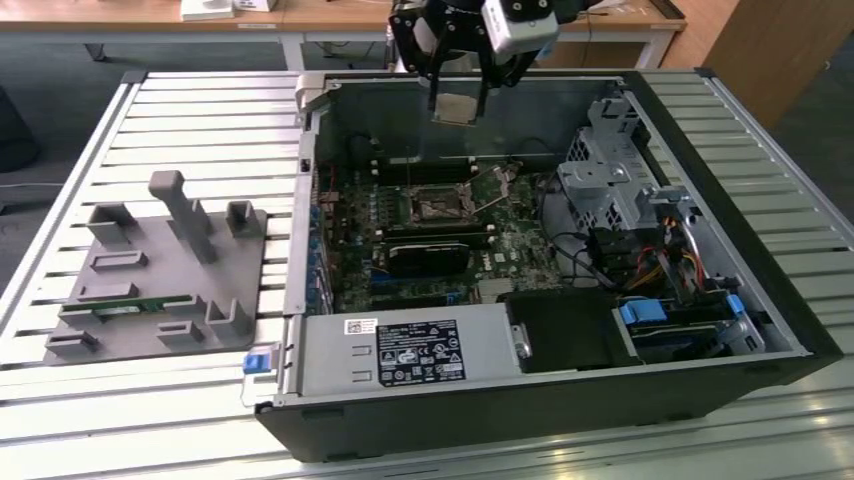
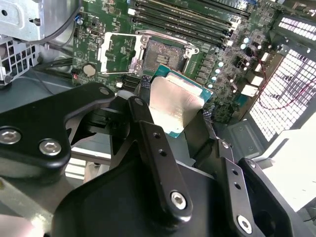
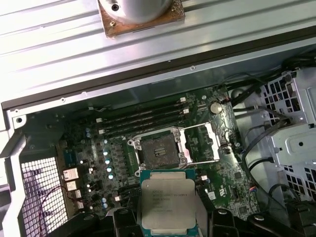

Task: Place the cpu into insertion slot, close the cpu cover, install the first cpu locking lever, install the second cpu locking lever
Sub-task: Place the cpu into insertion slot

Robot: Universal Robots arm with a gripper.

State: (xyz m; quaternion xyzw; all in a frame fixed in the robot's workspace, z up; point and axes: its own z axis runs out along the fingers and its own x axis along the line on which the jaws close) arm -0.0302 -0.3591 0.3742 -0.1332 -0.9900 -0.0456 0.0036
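My gripper [image 1: 457,100] hangs above the open computer case, shut on the cpu [image 1: 455,104], a flat square chip with a silver top and green edge. In both wrist views the cpu [image 2: 174,101] [image 3: 168,200] sits between the black fingers [image 2: 140,116], held by two opposite edges. Below it on the motherboard lies the insertion slot [image 1: 434,206] [image 2: 161,53] [image 3: 157,148], a dark square socket, bare and uncovered. The cpu cover [image 2: 116,52] [image 3: 200,143], a thin metal frame, is swung open beside the slot. The cpu is well above the slot, not touching it.
The case [image 1: 747,300] lies on its side on a slatted table. Inside are a drive cage [image 1: 607,180], a bundle of cables [image 1: 641,265], a power supply [image 1: 400,352] and a black block [image 1: 427,256] near the slot. A grey fixture [image 1: 147,270] stands at the exterior view's left.
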